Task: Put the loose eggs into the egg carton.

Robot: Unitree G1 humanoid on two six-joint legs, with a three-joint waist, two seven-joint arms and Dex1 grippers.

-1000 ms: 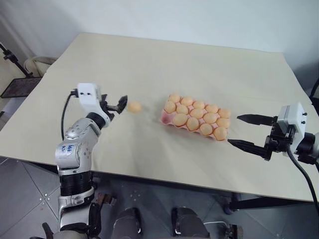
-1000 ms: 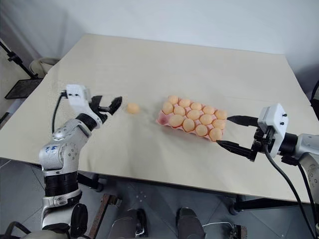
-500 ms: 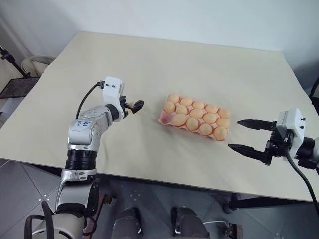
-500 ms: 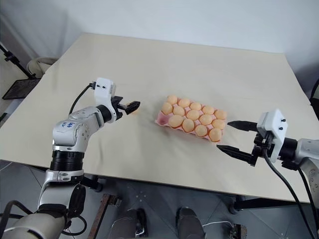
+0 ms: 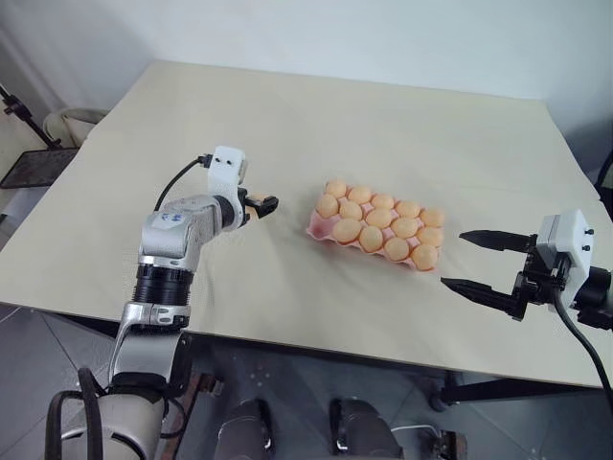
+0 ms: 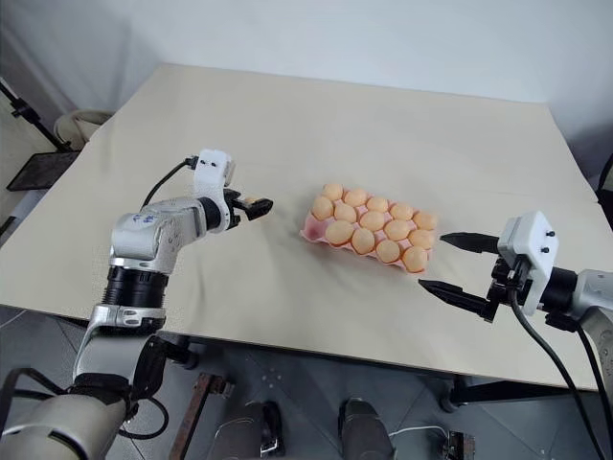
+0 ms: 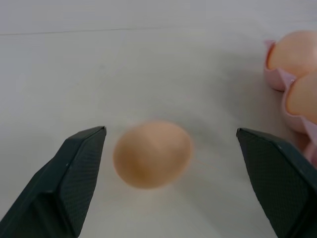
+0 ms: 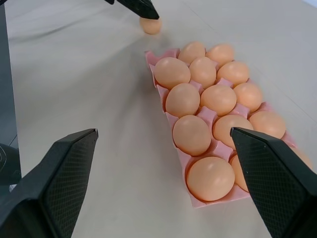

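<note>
Head views. I see the pale worktop (image 5: 402,125) with the pink carton (image 5: 315,228) lying near its middle, its long side running obliquely toward my right tool. Its cups are filled with tan eggs in three rows, except one empty cup at the near-left corner. My left tool (image 5: 259,205) sits just left of the carton's near-left corner, low over the worktop, its fingers spread around one loose egg (image 6: 250,203), which shows as an orange patch between the black tips. My right tool (image 5: 469,261) hangs beyond the carton's right end, clear of it, its two fingers spread wide and pointing toward the carton.

Left wrist view. The loose egg (image 7: 152,153) lies on the worktop between the two spread fingers (image 7: 79,163), nearer to one than the other; a narrow gap shows on that side, a wide gap on the other, so I see no contact. It is slightly blurred. A corner of the carton (image 7: 277,82) with two seated eggs stands close beside the egg, apart from it.

Right wrist view. The carton (image 8: 193,198) runs away from the spread fingers (image 8: 59,173), with eggs visible in its cups. Past its far end the loose egg (image 8: 150,25) rests on the worktop, partly under a black fingertip of the left tool (image 8: 132,7). The egg is near the carton's far corner but not touching it.
</note>
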